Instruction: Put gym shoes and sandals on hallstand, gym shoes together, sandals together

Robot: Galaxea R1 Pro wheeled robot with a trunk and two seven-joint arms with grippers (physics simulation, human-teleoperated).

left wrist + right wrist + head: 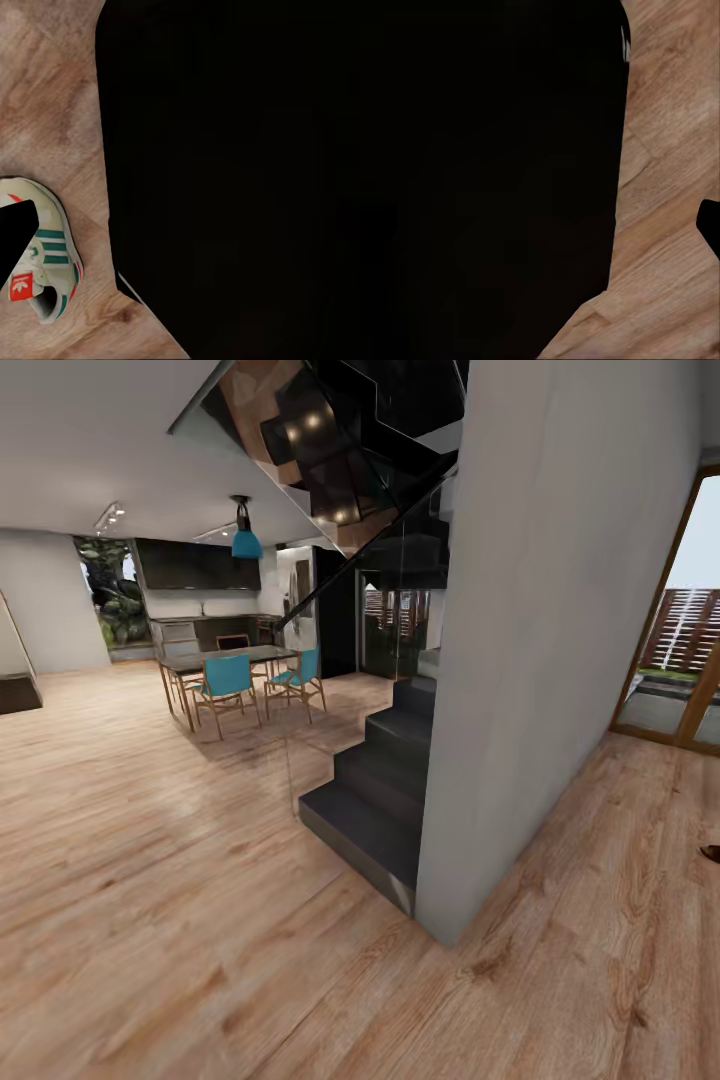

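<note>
- A gym shoe (46,251) shows in the left wrist view, lower left of the frame, on the floor (52,97). It reads as held by the left arm, or lying just under it; I cannot tell which.
- A black shape (13,240) crosses the shoe's near side at the left edge of the frame. It may be a finger of the left gripper, but the view is too cramped to be sure, so whether that gripper is clenched or released cannot be told.
- The shoe's long axis runs from the frame's left edge down toward the bottom, with the collar opening at the lower end.
- Shoe: cream upper, three green side stripes, a red tab with a white logo, a sliver of red-orange at the upper end. It looks soft and padded.
- In the right wrist view a black mass (487,180) covers most of the frame, with planks (667,150) beside it. The right gripper's state cannot be told.
- In the head view, a small dark brown tip (712,852) at the right edge, on the floor, is possibly a sandal.
- The floor is matt wood plank with grain and knots. Dark stairs (380,800) and a grey wall (540,660) stand mid-frame. The left arm is nearer the shoe.
</note>
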